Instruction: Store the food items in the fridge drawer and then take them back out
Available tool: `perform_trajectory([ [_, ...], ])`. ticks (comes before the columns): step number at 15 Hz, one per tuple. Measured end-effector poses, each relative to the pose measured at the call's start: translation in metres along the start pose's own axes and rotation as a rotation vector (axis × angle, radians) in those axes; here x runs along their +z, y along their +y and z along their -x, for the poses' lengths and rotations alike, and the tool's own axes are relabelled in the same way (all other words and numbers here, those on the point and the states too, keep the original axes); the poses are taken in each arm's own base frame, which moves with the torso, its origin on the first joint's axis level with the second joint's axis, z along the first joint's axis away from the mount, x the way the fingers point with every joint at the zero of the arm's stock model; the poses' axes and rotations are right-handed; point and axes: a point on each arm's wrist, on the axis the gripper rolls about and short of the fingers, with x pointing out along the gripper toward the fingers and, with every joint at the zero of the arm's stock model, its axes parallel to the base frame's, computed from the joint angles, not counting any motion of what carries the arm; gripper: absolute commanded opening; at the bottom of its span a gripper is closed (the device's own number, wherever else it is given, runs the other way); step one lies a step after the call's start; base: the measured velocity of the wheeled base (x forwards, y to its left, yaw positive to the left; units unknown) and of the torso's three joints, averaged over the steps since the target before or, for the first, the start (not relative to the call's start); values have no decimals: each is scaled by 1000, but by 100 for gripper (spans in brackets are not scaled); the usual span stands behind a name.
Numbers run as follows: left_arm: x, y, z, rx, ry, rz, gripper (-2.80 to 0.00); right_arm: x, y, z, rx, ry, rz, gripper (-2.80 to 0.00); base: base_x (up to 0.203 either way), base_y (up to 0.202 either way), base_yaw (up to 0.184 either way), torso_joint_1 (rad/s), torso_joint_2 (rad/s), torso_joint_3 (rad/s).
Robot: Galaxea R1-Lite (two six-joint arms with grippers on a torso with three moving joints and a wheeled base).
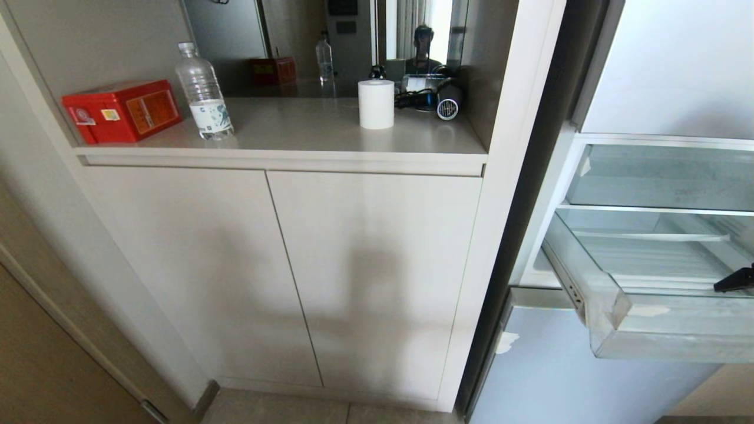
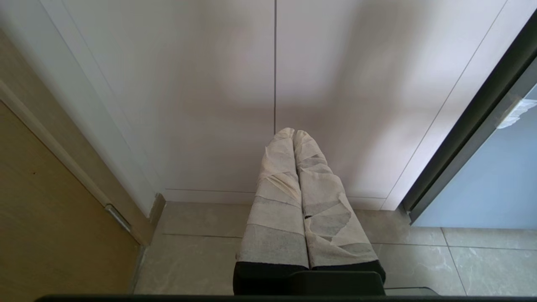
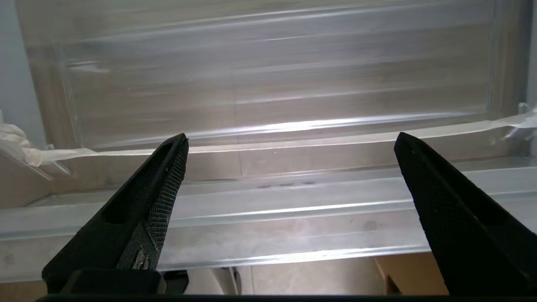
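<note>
Right now: right gripper [image 3: 291, 140] was over the pulled-out fridge drawer [image 1: 612, 318], jaws spread wide, holding nothing.
Only one black fingertip [image 1: 733, 281] showed in the head view, at the right edge above the drawer's ribbed floor; no food item could be seen in the drawer. Left gripper [image 2: 293, 133] hung low, tape-wrapped fingers pressed together and empty, facing the cabinet doors [image 1: 283, 265]. Counter [image 1: 306, 126] above held a red box [image 1: 122, 110], water bottle [image 1: 204, 93], paper roll [image 1: 376, 103].

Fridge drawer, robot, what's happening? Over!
Right tool open, empty, above wide clear plastic fridge drawer. Drawer pulled out, no food seen. Left tool shut, parked by cabinet. Nothing blocking.
</note>
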Motion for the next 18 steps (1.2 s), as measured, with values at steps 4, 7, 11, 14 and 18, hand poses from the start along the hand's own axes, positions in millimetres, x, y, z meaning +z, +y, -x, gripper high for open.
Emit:
perform_trajectory([
  [4, 0, 0, 0, 0, 0, 0, -280, -10, -7, 8, -18, 8, -6, 0, 0, 0, 0, 0, 0, 0],
  [7, 0, 0, 0, 0, 0, 0, -280, -13, -8, 13, -25, -3, -10, 0, 0, 0, 0, 0, 0, 0],
  [11, 0, 0, 0, 0, 0, 0, -280, -9, -5, 17, -30, -30, 3, 0, 0, 0, 0, 0, 0, 0],
  [14, 0, 0, 0, 0, 0, 0, -280, -4, -6, 10, -37, -55, 22, 0, 0, 0, 0, 0, 0, 0],
  [18, 0, 0, 0, 0, 0, 0, -280, -10, -5, 8, -31, -31, 16, 0, 0, 0, 0, 0, 0, 0],
])
